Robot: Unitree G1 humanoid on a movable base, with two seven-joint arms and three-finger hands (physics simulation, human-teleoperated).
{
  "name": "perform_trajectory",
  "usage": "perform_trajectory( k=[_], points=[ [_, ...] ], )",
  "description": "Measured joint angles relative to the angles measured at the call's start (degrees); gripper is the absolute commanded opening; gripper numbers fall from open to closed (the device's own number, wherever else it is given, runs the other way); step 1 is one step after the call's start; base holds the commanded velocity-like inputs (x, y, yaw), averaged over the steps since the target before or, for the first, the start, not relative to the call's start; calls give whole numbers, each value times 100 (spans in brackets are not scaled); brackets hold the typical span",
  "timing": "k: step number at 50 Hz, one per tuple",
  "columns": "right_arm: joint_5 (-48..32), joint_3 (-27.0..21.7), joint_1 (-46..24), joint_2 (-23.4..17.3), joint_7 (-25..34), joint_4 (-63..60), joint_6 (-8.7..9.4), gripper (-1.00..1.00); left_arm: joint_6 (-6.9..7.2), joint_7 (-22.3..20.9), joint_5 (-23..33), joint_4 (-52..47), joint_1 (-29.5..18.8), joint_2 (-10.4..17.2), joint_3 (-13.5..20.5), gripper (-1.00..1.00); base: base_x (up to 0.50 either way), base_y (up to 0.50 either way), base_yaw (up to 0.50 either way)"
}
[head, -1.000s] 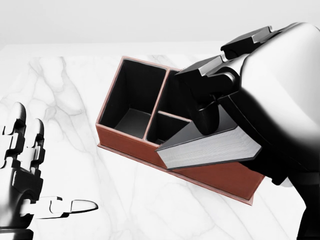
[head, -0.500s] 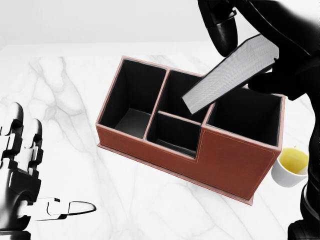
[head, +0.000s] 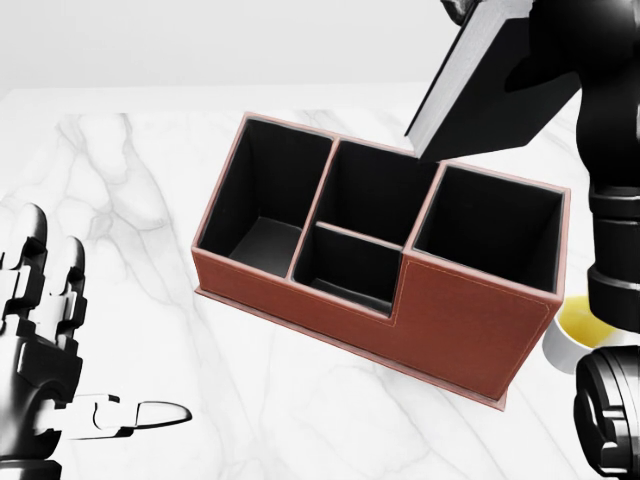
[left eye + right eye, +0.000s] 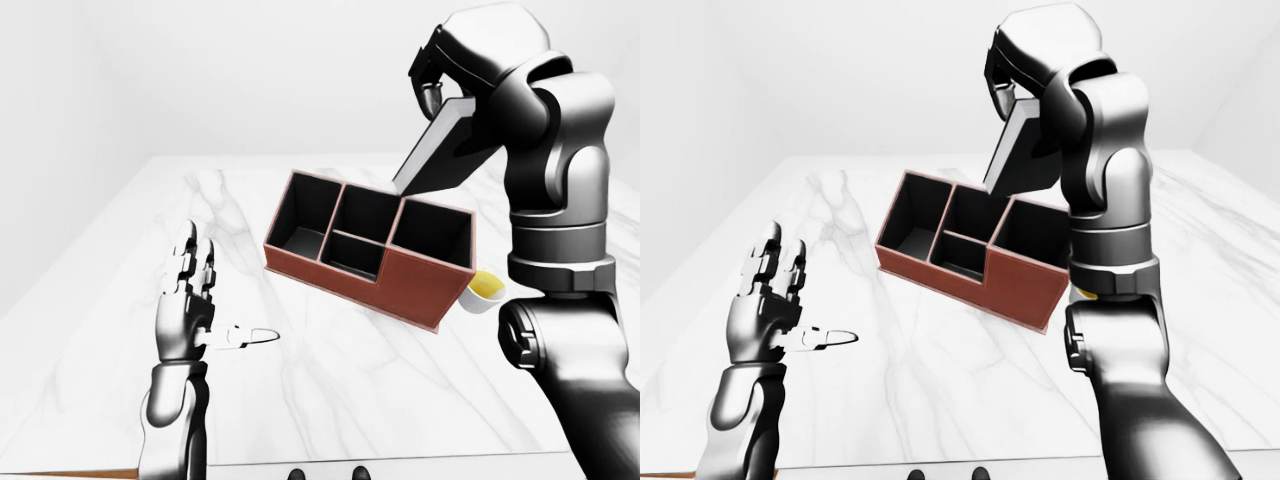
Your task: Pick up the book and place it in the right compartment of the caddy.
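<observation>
The book (image 3: 470,85), dark-covered with grey page edges, hangs steeply tilted in the air with my right hand (image 4: 437,92) shut on its upper end. Its lower corner hovers just above the top rim of the caddy (image 3: 460,320), near the divider between the upper middle cell and the right compartment (image 3: 495,235). The caddy is red-brown with a black inside and lies at a slant on the marble table. The right compartment holds nothing. At the left of the view, my left hand (image 3: 45,340) stands open over the table, thumb pointing right.
A small white cup with yellow contents (image 4: 485,291) sits just right of the caddy, partly behind my right arm in the head view. White marble tabletop (image 3: 140,190) spreads left of the caddy. The table's near edge (image 4: 420,462) shows at the bottom of the left-eye view.
My right hand has carried the book from low before the caddy up and over it, tipping it from nearly flat to steep. The left hand has stayed put.
</observation>
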Motion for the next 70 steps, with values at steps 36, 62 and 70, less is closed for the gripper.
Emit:
perform_trajectory(
  k=[36,62,70],
  points=[
    [-1217,466,-1259,77,-2858,4660,0,-100,99,-14,-63,-127,72,-4,109,100,0,0,0],
    [-1456,626,-1068,332,-3622,5446,0,-100,-61,-69,-133,137,-4,38,219,100,0,0,0],
    [-1494,632,-997,339,-3638,5461,0,-100,-102,-86,-148,178,2,45,238,100,0,0,0]
  ],
)
